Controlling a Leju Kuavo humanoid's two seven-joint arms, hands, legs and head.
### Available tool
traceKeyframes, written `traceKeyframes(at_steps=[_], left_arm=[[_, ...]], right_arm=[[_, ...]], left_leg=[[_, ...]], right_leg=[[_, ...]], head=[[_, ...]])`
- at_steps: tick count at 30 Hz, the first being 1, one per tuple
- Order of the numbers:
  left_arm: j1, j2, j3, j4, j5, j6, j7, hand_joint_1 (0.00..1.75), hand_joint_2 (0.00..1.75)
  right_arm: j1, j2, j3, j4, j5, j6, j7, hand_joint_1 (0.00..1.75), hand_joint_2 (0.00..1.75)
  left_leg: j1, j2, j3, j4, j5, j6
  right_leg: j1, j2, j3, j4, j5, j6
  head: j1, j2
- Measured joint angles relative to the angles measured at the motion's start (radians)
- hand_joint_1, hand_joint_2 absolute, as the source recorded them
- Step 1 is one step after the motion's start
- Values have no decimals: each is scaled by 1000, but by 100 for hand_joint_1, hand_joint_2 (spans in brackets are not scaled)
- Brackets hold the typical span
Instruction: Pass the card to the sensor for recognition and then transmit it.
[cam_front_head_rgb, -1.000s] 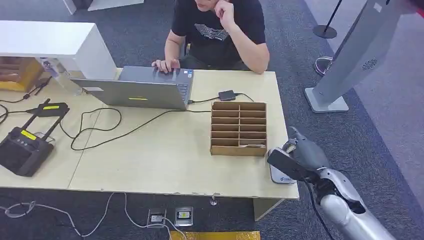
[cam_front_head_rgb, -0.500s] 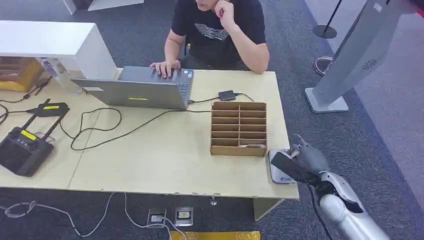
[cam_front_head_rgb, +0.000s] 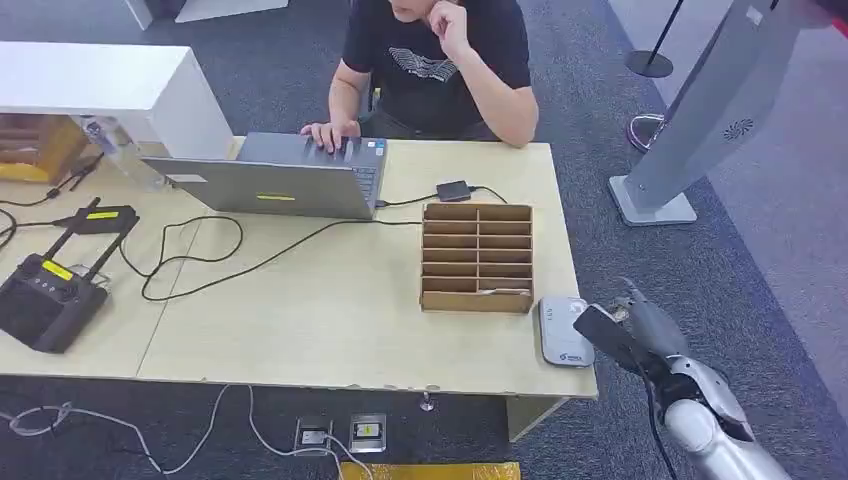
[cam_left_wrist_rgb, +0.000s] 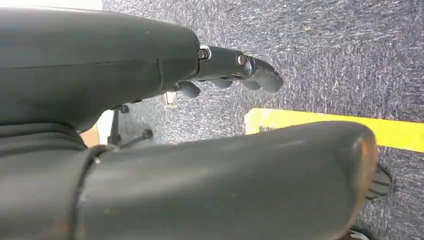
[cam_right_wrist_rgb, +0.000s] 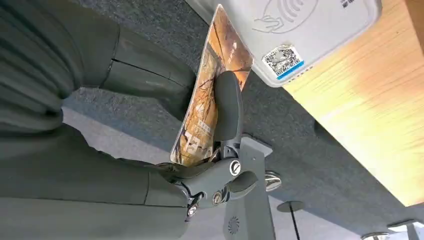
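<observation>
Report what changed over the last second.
The right hand, gripping the card, drew back off the sensor toward the table's right edge, uncovering the sensor. The grip, the organizer, the laptop and the seated person stayed unchanged.

No legible words or numbers anywhere. The flat white card reader (cam_right_wrist_rgb: 300, 35) carried an embossed contactless hand-and-waves symbol and a QR sticker with a blue strip; print on the orange picture card (cam_right_wrist_rgb: 212, 95) was too small to read.

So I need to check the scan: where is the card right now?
The card is held in the right hand, just off the table's right edge beside the white sensor.
</observation>
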Motion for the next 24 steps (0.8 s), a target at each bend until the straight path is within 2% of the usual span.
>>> traceKeyframes(at_steps=[2, 6, 11, 17, 20, 24], left_arm=[[0, 0, 0, 0, -2, 0, -5, 0, 0], [0, 0, 0, 0, -4, 0, -11, 0, 0], [0, 0, 0, 0, -9, -1, -15, 0, 0], [0, 0, 0, 0, -5, -9, -20, 0, 0], [0, -1, 0, 0, 4, -9, -20, 0, 0], [0, -2, 0, 0, 9, -10, -20, 0, 0]], right_arm=[[5, -8, -3, -17, -17, -1, 12, 175, 175], [18, -26, -21, -125, -46, 33, 78, 175, 175], [21, -40, -38, -227, -55, 38, 71, 175, 175], [-20, -25, -72, -452, -69, 152, 116, 175, 175], [-44, -4, -91, -533, -60, 185, 113, 175, 175], [-78, 27, -109, -558, 12, 201, 55, 175, 175]], left_leg=[[0, 0, 0, 0, 0, 0], [0, 0, 0, 0, 0, 0], [0, 1, -1, 0, 0, 0], [0, 0, 0, 0, 0, 0], [1, 0, -1, 0, 1, -1], [1, 0, -1, 0, 1, -1]], right_leg=[[0, 0, 0, 0, 0, 0], [0, 0, 0, 0, 0, 0], [0, 0, 0, 0, 0, -1], [0, 0, 0, 0, 0, -1], [1, -1, 0, 0, 0, -1], [1, 0, 0, 0, 0, -1]], head=[[0, 0], [0, 0], [0, 0], [0, 0], [0, 0], [0, 0]])
